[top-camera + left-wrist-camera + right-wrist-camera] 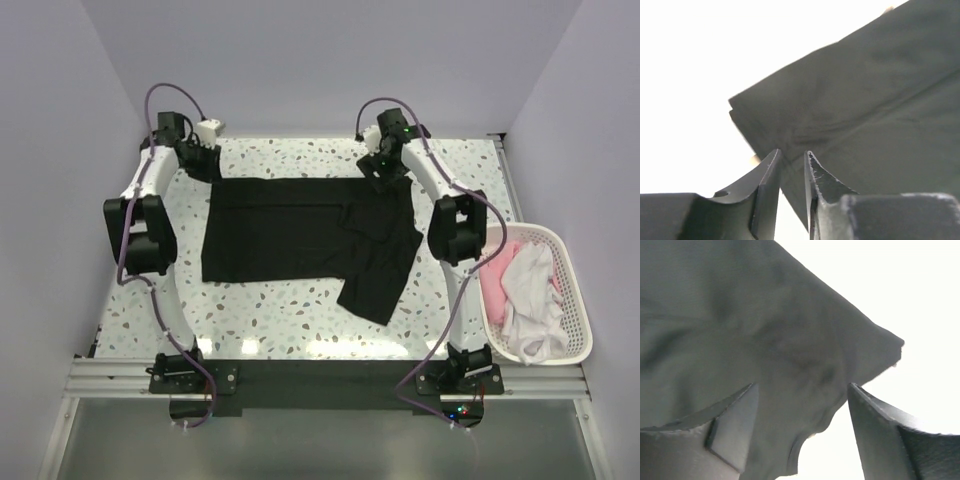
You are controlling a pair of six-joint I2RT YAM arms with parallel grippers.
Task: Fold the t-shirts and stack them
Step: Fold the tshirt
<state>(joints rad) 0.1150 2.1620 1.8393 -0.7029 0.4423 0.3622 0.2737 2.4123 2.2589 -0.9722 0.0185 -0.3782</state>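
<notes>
A black t-shirt lies on the speckled table, its far edge doubled over and one sleeve flap slanting toward the near right. My left gripper is at the shirt's far left corner. In the left wrist view its jaws stand a narrow gap apart over the shirt's edge, and cloth shows through the gap. My right gripper is at the far right corner. Its jaws stand wide open over the black cloth, gripping nothing.
A white slatted basket stands at the table's right edge. It holds a white t-shirt and a pink one. Walls close in the table on the left, back and right.
</notes>
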